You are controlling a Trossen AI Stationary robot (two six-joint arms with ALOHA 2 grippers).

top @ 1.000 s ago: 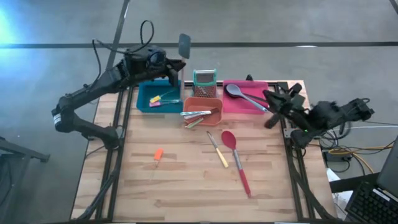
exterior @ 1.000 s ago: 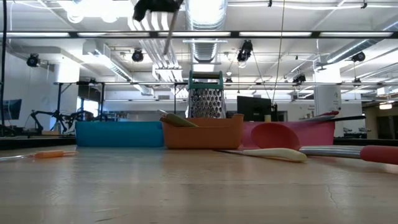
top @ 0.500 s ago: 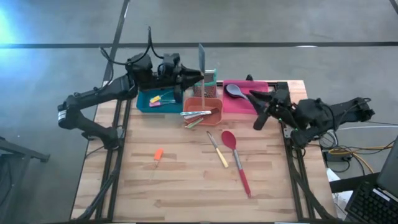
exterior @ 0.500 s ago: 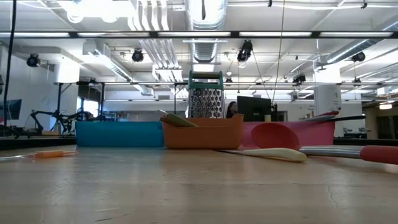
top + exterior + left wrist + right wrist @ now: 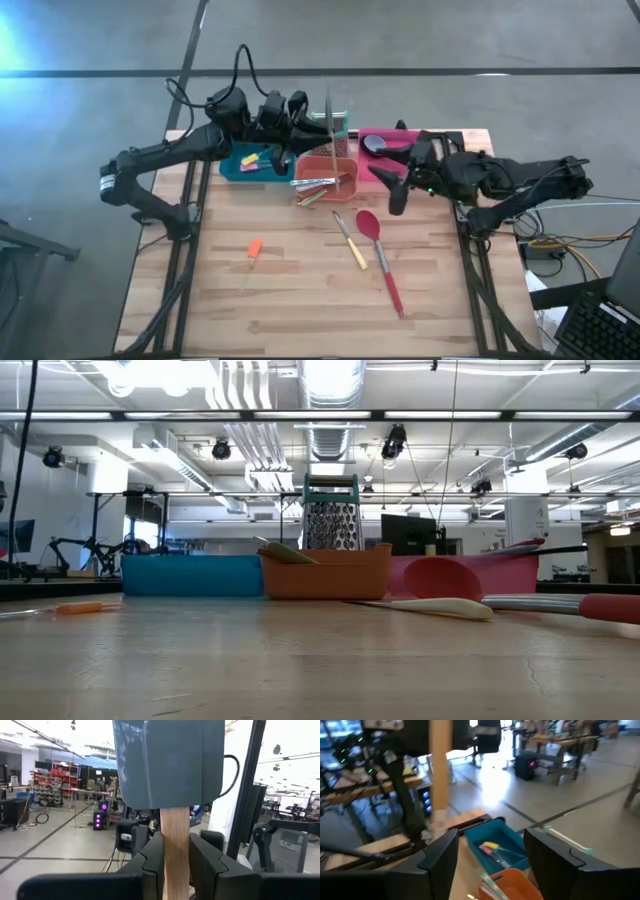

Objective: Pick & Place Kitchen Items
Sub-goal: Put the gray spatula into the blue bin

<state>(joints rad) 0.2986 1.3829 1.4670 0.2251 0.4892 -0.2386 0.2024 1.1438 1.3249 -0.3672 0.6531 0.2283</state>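
My left gripper (image 5: 312,128) is over the far middle of the table, above the orange bin (image 5: 330,172), and is shut on a spatula with a grey blade (image 5: 167,760) and a wooden handle. My right gripper (image 5: 392,188) hangs open and empty by the pink bin's (image 5: 400,165) near left corner. A grey spoon (image 5: 378,145) lies in the pink bin. A red spoon (image 5: 378,250), a yellow-handled tool (image 5: 351,242) and a small orange tool (image 5: 254,247) lie flat on the table. Several utensils rest in the orange bin, and a few short tools lie in the blue bin (image 5: 243,160). My left gripper pinches the spatula's wooden handle (image 5: 176,827) between its two fingers, a little below the blade. The fingers come level from the table's left and lie across the handle. The spatula stands upright, blade up, lifted clear of the bins.
A teal-rimmed metal grater (image 5: 331,125) stands behind the orange bin, close to the held spatula. The three bins line the far edge. The wooden tabletop (image 5: 300,300) is bare at the near side.
My left gripper has carried the spatula toward the table's right, from over the blue bin to over the orange bin, turning it so the blade now shows edge-on from above. My right gripper has moved left and nearer, and has opened.
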